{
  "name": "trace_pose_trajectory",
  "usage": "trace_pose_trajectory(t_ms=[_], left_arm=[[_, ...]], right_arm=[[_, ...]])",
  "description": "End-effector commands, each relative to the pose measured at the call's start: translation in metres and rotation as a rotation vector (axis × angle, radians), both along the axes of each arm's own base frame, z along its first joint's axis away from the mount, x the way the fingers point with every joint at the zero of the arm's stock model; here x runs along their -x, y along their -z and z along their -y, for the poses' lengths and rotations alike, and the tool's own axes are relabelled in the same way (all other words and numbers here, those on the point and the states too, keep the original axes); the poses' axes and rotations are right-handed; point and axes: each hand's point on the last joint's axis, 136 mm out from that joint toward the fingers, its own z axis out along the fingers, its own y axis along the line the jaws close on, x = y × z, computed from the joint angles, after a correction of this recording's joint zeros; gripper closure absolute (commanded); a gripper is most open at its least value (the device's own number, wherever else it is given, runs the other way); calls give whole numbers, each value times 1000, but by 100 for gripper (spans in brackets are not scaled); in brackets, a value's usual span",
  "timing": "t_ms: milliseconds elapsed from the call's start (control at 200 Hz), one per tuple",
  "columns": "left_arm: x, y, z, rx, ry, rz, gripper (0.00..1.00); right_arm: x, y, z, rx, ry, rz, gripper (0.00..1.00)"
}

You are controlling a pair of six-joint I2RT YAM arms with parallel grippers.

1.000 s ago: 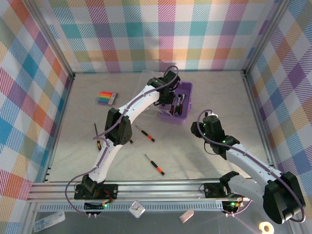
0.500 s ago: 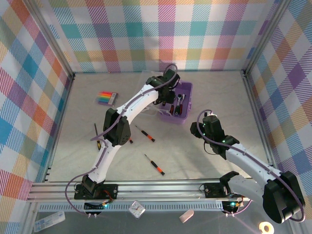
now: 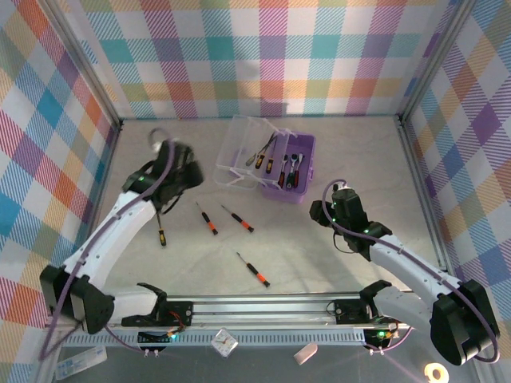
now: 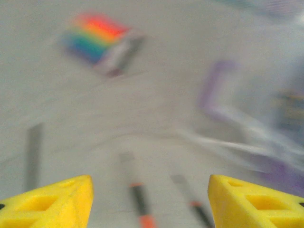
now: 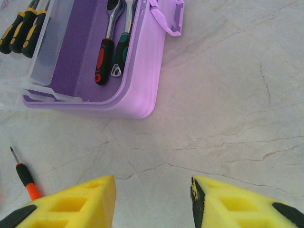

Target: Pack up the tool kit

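Evidently the step in hand is the fetching of a loose screwdriver by the left arm. The left pincer (image 4: 150,192) is held spread with nothing between its fingers, above the left part of the bench (image 3: 351,152); that wrist view is blurred. Four screwdrivers are seen lying loose: one (image 3: 161,233) nearest that arm, two (image 3: 206,218) (image 3: 238,218) side by side in the middle, and one (image 3: 252,269) nearer the bases. The purple box (image 3: 279,194) is set toward the back, its clear lid (image 3: 239,155) thrown open to the left, with ratchet wrenches (image 5: 105,47) and several screwdrivers already inside.

For a good grasp, the pincer should be brought down across the handle rather than the thin shaft, with the fingers square to the tool's length. The rainbow-striped pack (image 4: 97,42) should be left alone. The right pincer (image 5: 152,197) is likewise spread and empty, just in front of the box.

No brand, label or writing can be read on anything.
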Motion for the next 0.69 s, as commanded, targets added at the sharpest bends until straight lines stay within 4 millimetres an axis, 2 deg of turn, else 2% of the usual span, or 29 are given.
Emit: trace_pose_trajectory(t_ms=[0, 55, 170, 345, 430, 525, 690], left_arm=[[52, 82, -65, 43, -301, -179, 33], [66, 107, -76, 100, -351, -218, 33], [78, 139, -89, 119, -416, -290, 34], [76, 183, -81, 177, -396, -393, 37], [69, 192, -72, 211, -364, -417, 45], [71, 198, -75, 196, -371, -427, 49], [74, 203, -74, 184, -348, -447, 66]], right_arm=[[-3, -3, -7, -31, -12, 5, 53], [-3, 0, -7, -30, -13, -4, 53], [-4, 2, -9, -30, -15, -17, 53], [-3, 1, -6, -25, -8, -13, 53], [-3, -1, -5, -29, -5, -1, 52], [-3, 0, -5, -25, -3, -3, 53], [-3, -1, -4, -22, 1, -1, 53]])
